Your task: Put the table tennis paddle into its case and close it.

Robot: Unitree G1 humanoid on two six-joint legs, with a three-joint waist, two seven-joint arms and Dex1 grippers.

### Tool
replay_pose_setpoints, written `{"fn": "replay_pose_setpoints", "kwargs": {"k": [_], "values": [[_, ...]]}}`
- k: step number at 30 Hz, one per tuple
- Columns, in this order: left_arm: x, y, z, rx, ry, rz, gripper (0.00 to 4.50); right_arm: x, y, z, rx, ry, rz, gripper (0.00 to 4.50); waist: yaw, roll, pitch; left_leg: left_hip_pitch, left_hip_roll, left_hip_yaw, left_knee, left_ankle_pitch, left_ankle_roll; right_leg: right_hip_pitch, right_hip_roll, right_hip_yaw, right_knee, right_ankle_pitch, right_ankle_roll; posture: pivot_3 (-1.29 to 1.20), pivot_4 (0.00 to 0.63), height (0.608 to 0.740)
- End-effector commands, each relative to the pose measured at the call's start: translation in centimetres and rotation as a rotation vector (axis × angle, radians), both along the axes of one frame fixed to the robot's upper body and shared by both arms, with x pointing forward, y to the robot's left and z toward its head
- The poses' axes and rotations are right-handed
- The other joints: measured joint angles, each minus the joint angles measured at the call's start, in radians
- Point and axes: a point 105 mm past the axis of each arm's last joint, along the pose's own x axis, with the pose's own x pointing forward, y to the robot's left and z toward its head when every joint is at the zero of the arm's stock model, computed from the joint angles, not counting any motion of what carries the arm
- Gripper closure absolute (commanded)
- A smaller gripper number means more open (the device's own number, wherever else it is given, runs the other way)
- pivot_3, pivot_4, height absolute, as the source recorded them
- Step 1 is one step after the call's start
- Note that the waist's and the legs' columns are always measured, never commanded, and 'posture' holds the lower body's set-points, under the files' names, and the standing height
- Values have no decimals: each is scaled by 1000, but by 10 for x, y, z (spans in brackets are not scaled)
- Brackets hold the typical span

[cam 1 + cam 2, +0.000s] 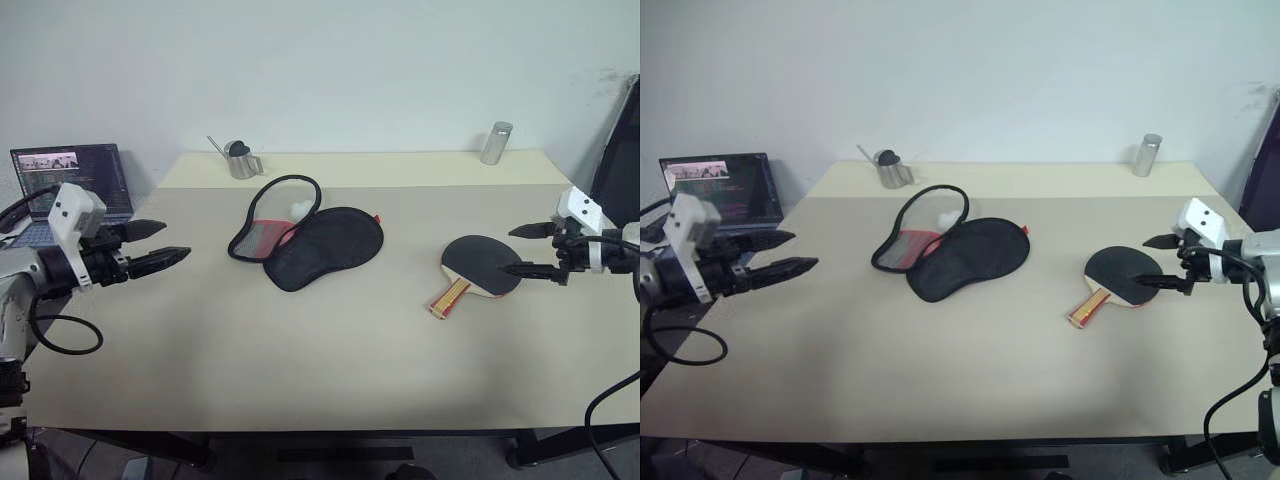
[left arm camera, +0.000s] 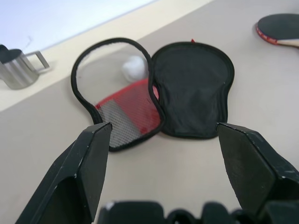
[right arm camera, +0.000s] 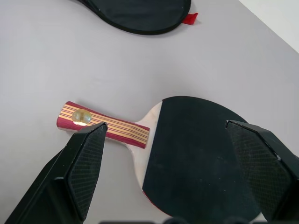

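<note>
While the case [image 1: 305, 232] lay unzipped and splayed to receive it, the right gripper [image 1: 527, 250] hovered, fingers apart, over the table tennis paddle [image 1: 478, 268]; the left gripper [image 1: 150, 246] waited spread, empty.

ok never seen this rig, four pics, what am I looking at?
A two-armed humanoid robot at a table. Two pictures come from its head camera; the other two look along each wrist's black fingers. The left gripper and right gripper are both open and hold nothing. On the table: an unzipped case lying spread open, and a table tennis paddle lying flat under the right gripper. At the back stand a metal pitcher and a metal cylinder. A laptop sits off to the left.
</note>
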Motion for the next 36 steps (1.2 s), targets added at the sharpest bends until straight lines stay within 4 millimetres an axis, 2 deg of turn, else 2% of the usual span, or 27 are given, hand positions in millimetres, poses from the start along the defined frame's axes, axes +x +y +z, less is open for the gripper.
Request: {"fn": "replay_pose_setpoints", "kwargs": {"k": [1,7,10,13,18,21,24,27,29,32,36], "values": [[-3,2,24,50,-75,-1,613,1,2,15,5,-60,9,36,0,0,0,0,0,0,0,0,0,0,0,0,0,0,0,0,150,740],[0,-1,28,32,-105,5,613,5,7,15,17,-72,16,36,-1,0,0,0,0,0,0,0,0,0,0,0,0,0,0,0,150,740],[3,-2,22,17,-103,16,613,8,6,18,14,-82,9,36,-1,0,0,0,0,1,0,0,0,-1,0,1,0,0,0,0,150,740],[21,4,1,-25,-71,104,613,9,7,18,13,-89,9,36,1,0,0,0,0,0,0,0,0,-1,0,0,0,0,0,0,150,740],[56,-1,-24,-177,-18,253,613,5,8,16,37,-90,9,36,6,-2,0,-1,0,0,1,0,0,0,0,0,1,0,0,0,150,740],[73,-16,-42,-284,77,306,613,5,12,10,38,-82,8,36,5,-3,0,-3,-1,0,2,0,0,-2,0,0,1,1,1,0,150,740],[81,-27,-63,-333,182,357,613,2,16,6,43,-71,17,36,6,-4,0,-3,-1,0,2,0,0,-2,0,0,0,1,1,0,150,740],[81,-47,-73,-388,254,326,613,-1,14,3,45,-67,2,36,2,-4,0,-5,-1,1,2,0,0,-5,0,1,1,1,1,0,150,740],[81,-52,-78,-417,291,342,613,-3,12,2,46,-64,-8,36,0,-4,0,-7,-1,1,3,0,0,-7,0,1,2,1,1,0,150,740],[80,-60,-95,-481,383,400,613,-6,12,-1,48,-62,-17,36,1,-4,0,-7,-1,1,3,0,0,-7,0,1,2,1,1,0,150,740],[82,-80,-106,-513,426,385,613,-7,11,-1,52,-63,-25,36,5,-4,-1,-7,-1,1,3,0,0,-7,0,1,2,1,1,0,150,740]]}}
